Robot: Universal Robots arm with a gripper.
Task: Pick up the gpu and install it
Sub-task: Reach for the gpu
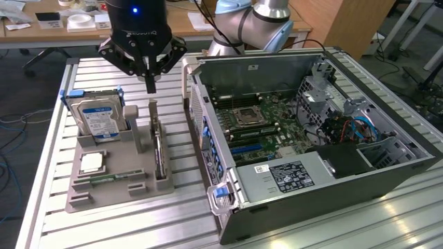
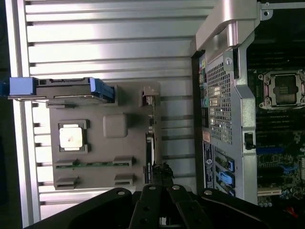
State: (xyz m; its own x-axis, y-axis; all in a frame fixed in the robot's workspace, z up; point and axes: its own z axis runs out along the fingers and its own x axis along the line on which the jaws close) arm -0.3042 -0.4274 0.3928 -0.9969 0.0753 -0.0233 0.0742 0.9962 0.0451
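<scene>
The gpu [image 1: 158, 150] stands on its edge in a slot along the exterior view's right side of the grey holder [image 1: 118, 188]. It shows as a thin dark card between two grey posts, and from the wrist camera as a narrow strip [image 2: 150, 138]. My black gripper [image 1: 151, 85] hangs shut and empty above the far end of that slot, clear of the card. Its fingers [image 2: 162, 179] come together over the gpu's end in the wrist view. The open computer case [image 1: 312, 140] lies to the exterior view's right, with its motherboard [image 1: 260, 124] exposed.
The holder also carries a silver hard drive with a blue-white label [image 1: 97, 116], a square processor [image 1: 91, 162] and a narrow green memory stick [image 1: 104, 179]. Everything rests on a ribbed aluminium table [image 1: 124, 223]. The case's rear wall [image 2: 224, 95] rises close beside the holder.
</scene>
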